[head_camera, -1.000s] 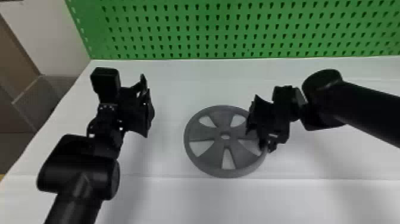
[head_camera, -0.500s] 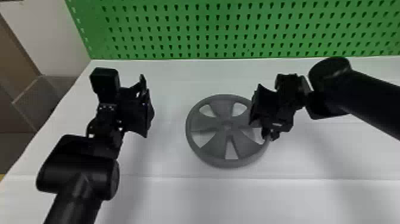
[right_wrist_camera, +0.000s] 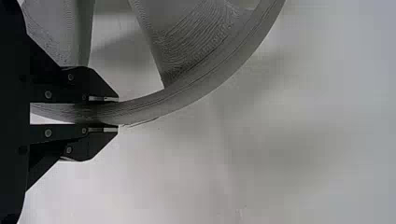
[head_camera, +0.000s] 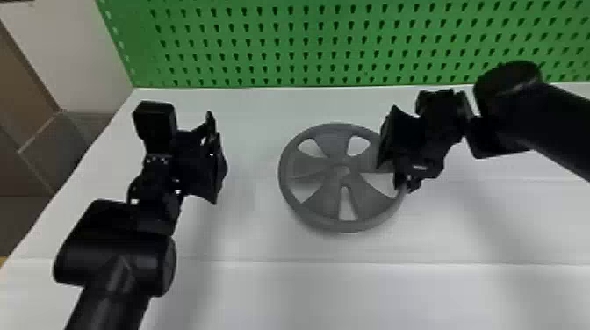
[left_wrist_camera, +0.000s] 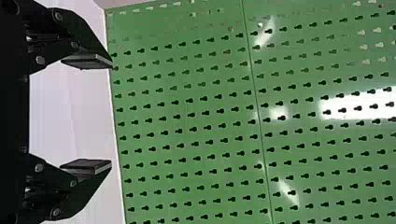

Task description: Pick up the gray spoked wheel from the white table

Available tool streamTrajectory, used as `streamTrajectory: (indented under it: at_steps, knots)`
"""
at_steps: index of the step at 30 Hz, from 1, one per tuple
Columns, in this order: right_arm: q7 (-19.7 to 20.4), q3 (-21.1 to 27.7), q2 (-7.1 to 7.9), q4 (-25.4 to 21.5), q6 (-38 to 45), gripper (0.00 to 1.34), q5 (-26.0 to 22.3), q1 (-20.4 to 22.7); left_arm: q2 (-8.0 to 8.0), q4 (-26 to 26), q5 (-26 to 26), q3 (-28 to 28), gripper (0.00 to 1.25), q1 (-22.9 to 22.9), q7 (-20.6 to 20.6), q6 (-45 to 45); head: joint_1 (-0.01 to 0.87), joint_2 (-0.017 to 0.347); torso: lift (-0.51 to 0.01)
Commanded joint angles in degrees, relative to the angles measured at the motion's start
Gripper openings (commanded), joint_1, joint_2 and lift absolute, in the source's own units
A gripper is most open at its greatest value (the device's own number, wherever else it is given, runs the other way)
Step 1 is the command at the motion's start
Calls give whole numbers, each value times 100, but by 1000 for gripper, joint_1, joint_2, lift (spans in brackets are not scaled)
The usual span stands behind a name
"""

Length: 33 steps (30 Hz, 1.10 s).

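Across the white worktop (head_camera: 307,298), below the green pegboard (head_camera: 285,44), it's the right arm (head_camera: 548,118) making the play! It has moved farther up the head view, and the gray spoked wheel (head_camera: 344,179) has gone with it, looking slightly bigger now. That suggests the lift is under way, though how high it is I can't tell. The wheel is over the middle of the worktop, its broad face up, held from the robot's right. The right tool (right_wrist_camera: 118,112) is clamped on the rim (right_wrist_camera: 187,95), one finger either side; over on the left, the left tool (left_wrist_camera: 112,114) is spread and empty. And what a look at this wheel: matte gray, five wide spokes (head_camera: 366,202), fine ridged lines across them, then a small hub (head_camera: 331,169) in the centre.
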<state>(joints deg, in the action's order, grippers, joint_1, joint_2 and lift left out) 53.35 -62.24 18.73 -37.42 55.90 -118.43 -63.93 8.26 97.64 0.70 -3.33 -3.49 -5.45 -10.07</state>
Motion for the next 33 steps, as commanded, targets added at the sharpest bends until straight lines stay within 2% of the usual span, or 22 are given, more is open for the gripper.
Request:
streamTrajectory:
  at_steps: [1, 9, 11, 13, 19, 28, 31, 33]
  knots:
    - [0, -16, 17, -2, 0, 193, -40, -14, 0, 0, 0, -1, 761, 6, 0, -4, 779, 98, -73]
    - [-8, 45, 17, -11, -9, 193, -5, -6, 0, 0, 9, 8, 759, 6, 0, -13, 779, 98, -73]
    - [-88, 203, 17, -81, -9, 193, 250, 21, 0, 0, 18, 16, 759, 15, 0, -13, 779, 98, -73]
    - [-167, 405, 17, -152, -9, 193, 628, 30, 0, 0, 26, 25, 759, 15, 0, -13, 779, 98, -73]
    - [-325, 1548, -18, -494, 26, 193, 2034, 91, 9, 0, 44, 25, 759, 23, 0, -13, 779, 98, -73]
    - [-914, 2717, -53, -1540, -88, 193, 4179, 364, 9, 0, 88, 60, 759, 50, 0, -13, 779, 98, -73]
    - [-1336, 3060, -71, -1813, -202, 193, 4873, 451, 9, 9, 97, 69, 759, 59, 0, -13, 779, 98, -73]
    - [-1775, 3288, -71, -2032, -343, 193, 5357, 557, 9, 18, 97, 69, 759, 59, 0, -13, 779, 98, -73]
